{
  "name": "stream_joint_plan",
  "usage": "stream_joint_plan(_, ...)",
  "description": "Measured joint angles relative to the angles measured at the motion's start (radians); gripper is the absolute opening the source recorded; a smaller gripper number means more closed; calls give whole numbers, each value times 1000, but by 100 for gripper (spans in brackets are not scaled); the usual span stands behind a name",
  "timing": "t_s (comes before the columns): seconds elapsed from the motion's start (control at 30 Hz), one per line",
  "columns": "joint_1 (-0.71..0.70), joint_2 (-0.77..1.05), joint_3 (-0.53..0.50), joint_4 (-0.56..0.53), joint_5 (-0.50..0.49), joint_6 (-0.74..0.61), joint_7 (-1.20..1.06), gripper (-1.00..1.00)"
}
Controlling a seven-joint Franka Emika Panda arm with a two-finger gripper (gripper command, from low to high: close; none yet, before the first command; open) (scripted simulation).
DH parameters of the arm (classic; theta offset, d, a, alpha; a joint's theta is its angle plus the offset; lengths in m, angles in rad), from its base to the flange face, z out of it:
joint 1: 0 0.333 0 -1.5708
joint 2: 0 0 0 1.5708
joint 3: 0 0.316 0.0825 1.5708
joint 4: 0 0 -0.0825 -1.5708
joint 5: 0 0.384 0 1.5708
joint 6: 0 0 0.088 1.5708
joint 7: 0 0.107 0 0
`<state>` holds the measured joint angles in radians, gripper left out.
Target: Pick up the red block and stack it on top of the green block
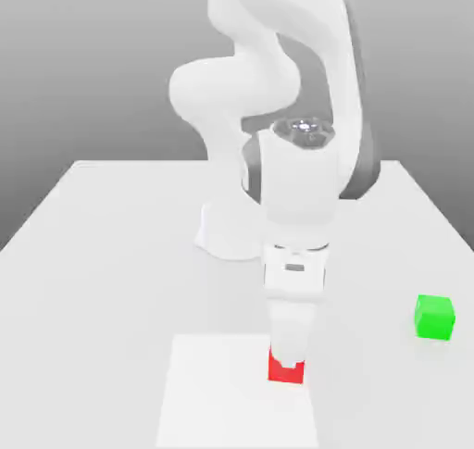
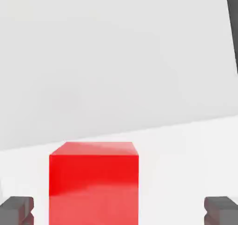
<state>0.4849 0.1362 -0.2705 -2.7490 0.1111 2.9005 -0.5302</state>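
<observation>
While the broad, flat white table [image 1: 111, 253] carries everything, the glossy white robot arm [image 1: 278, 86] bends down over its surface. Its two-finger gripper [image 1: 287, 359] points straight down with dark pads [image 2: 18, 210] spread wide on either side of the small matte red cube [image 1: 285, 371], not pinching it. That cube rests on a paler square patch [image 1: 213, 392]. A small matte green cube [image 1: 434, 317] sits well apart, toward the exterior view's right.
</observation>
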Motion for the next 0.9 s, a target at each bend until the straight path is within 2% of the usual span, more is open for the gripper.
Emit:
stream_joint_plan(0.2,-74,102,102,5,113,80,-79,0)
stream_joint_plan(0.23,-88,116,120,5,128,92,-90,-100)
stream_joint_plan(0.47,-89,117,122,5,130,90,-91,-100)
stream_joint_plan(0.67,-33,24,37,2,15,18,-11,-100)
stream_joint_plan(0.9,-21,-75,1,-12,-81,-63,59,-100)
